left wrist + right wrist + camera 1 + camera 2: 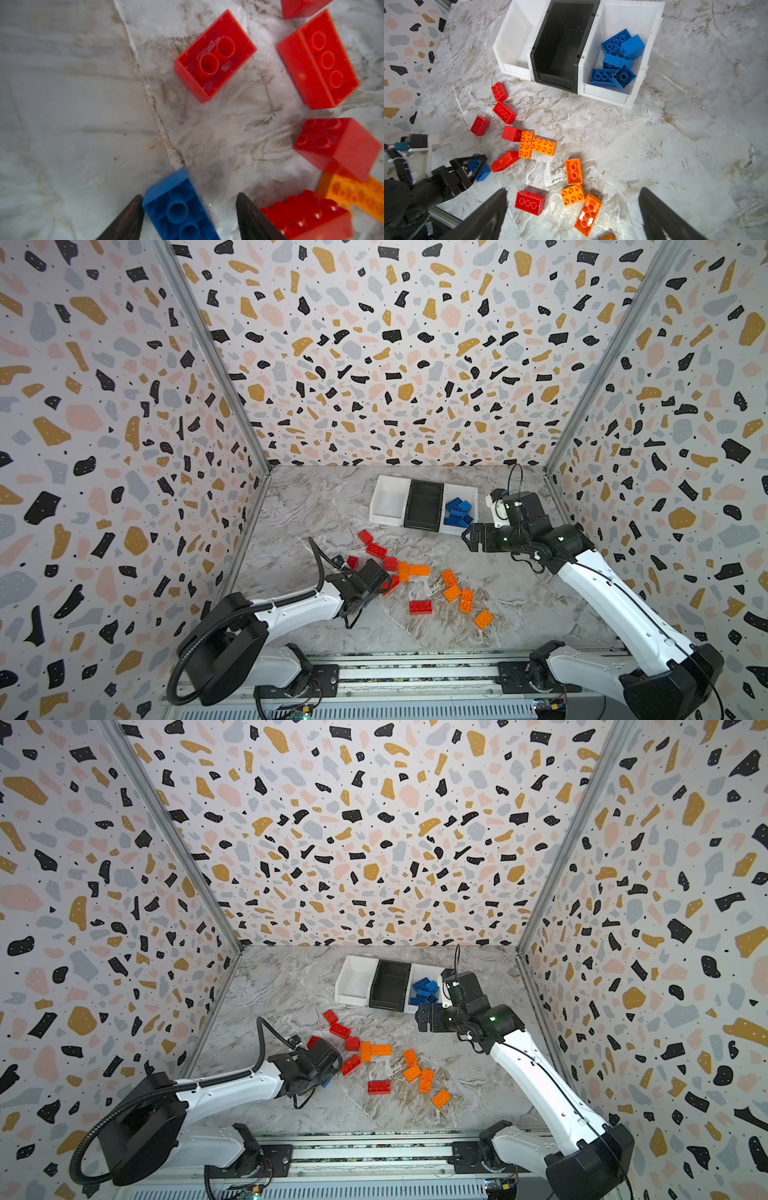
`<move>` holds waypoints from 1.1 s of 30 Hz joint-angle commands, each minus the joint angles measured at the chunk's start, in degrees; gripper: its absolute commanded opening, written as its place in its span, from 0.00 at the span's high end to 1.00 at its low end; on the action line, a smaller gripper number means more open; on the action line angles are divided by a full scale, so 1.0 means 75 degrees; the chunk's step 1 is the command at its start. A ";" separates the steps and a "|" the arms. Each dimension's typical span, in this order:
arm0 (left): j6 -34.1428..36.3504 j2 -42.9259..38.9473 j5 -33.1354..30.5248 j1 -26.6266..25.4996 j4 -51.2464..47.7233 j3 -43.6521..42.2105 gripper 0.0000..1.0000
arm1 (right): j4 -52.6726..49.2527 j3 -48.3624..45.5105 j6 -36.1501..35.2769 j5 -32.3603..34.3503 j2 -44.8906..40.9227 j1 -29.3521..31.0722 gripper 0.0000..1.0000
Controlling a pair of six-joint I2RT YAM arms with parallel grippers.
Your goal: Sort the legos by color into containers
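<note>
Straddling upturned blue brick [176,209] with half-open left gripper [189,195], unclamped; centring before closing. Holding right gripper [573,190] wide, empty.

White arms [299,610], black joints [569,543], black cables [270,605]

Left arm [291,610] reaches out low from its base, forearm near level and wrist bent downward. The left gripper [189,195] points down with its jaws partly apart. Right arm [615,597] is stretched far forward and held higher, wrist turned inward toward the middle, and the right gripper [573,189] is angled downward with its jaws spread wide.
</note>
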 commanded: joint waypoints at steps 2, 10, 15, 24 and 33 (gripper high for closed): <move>0.0233 0.0360 0.0302 -0.0003 0.0167 -0.0103 0.41 | 0.0165 0.0032 0.0089 0.0001 -0.0127 0.0038 0.01; 0.0660 0.0506 0.0133 0.0004 -0.0419 0.0411 0.71 | 0.0148 0.0014 0.0075 0.0012 -0.0209 0.0029 0.01; 0.1493 0.0892 -0.0346 0.0001 -0.1468 0.1868 0.78 | 0.0158 0.0015 0.0096 0.0085 -0.0212 0.0000 0.01; 0.3391 0.3114 -0.0440 -0.0003 -0.2563 0.6546 0.79 | 0.0125 -0.0228 0.0215 0.0131 -0.0623 -0.0661 0.01; 0.5200 0.5915 0.1483 -0.0010 -0.1439 1.0672 0.79 | -0.0095 -0.0315 0.0290 -0.0050 -0.1022 -0.1635 0.01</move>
